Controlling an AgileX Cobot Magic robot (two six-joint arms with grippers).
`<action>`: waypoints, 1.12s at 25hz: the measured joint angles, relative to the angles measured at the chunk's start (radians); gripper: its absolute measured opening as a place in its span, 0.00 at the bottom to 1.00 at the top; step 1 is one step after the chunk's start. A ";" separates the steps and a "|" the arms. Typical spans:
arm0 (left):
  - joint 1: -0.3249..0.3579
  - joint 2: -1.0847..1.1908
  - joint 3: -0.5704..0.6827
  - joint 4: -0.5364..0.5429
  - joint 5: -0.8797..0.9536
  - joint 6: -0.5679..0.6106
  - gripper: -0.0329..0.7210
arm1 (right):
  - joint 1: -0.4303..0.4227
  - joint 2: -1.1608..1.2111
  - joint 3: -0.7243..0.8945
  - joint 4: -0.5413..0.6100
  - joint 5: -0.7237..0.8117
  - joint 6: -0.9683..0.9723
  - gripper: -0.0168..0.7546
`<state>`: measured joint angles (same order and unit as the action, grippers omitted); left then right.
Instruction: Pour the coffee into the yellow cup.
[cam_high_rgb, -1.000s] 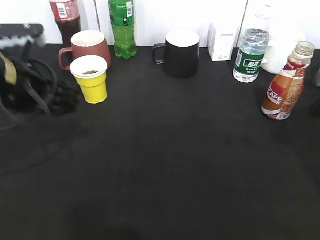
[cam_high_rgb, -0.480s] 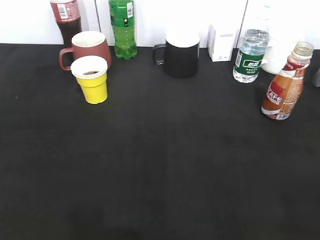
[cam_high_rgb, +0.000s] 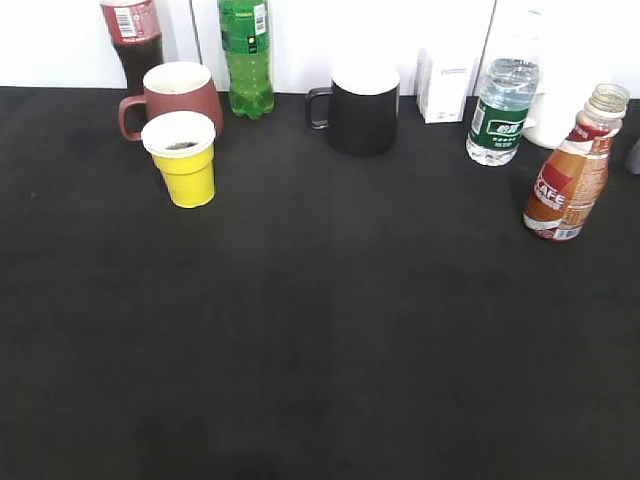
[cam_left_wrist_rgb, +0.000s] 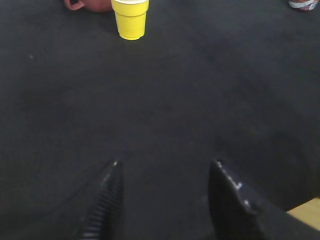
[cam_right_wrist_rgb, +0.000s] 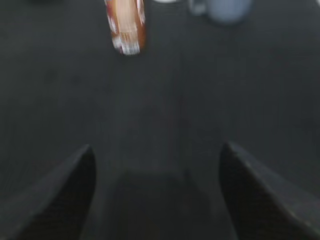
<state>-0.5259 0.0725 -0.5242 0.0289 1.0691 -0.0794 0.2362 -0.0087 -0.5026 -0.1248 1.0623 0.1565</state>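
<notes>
The coffee bottle (cam_high_rgb: 568, 175) stands uncapped at the right of the black table, with its orange-red-white CAFE label facing me; it also shows blurred at the top of the right wrist view (cam_right_wrist_rgb: 126, 27). The yellow cup (cam_high_rgb: 183, 158) stands at the back left with a little dark liquid inside, and shows at the top of the left wrist view (cam_left_wrist_rgb: 130, 18). My left gripper (cam_left_wrist_rgb: 165, 172) is open and empty, far in front of the cup. My right gripper (cam_right_wrist_rgb: 156, 157) is open and empty, well short of the bottle. Neither gripper shows in the exterior view.
A maroon mug (cam_high_rgb: 172, 95) stands just behind the yellow cup, with a cola bottle (cam_high_rgb: 131, 38) and a green bottle (cam_high_rgb: 246, 55) behind. A black mug (cam_high_rgb: 359, 108), a white box (cam_high_rgb: 444, 85) and a water bottle (cam_high_rgb: 503, 110) line the back.
The left arm, seen at the left edge beside the yellow cup one second ago, has withdrawn out of the exterior view. The cup and bottle have not moved.
</notes>
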 joint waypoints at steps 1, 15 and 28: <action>0.000 0.000 0.000 0.000 0.000 0.001 0.60 | 0.000 0.000 0.000 0.000 -0.002 0.000 0.79; 0.109 -0.037 0.000 0.000 0.000 0.001 0.51 | -0.125 -0.001 0.000 0.000 -0.009 0.000 0.79; 0.470 -0.080 0.001 0.000 -0.001 0.001 0.36 | -0.220 -0.001 0.001 0.000 -0.011 0.000 0.78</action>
<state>-0.0563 -0.0073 -0.5232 0.0289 1.0681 -0.0783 0.0166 -0.0095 -0.5018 -0.1248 1.0511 0.1565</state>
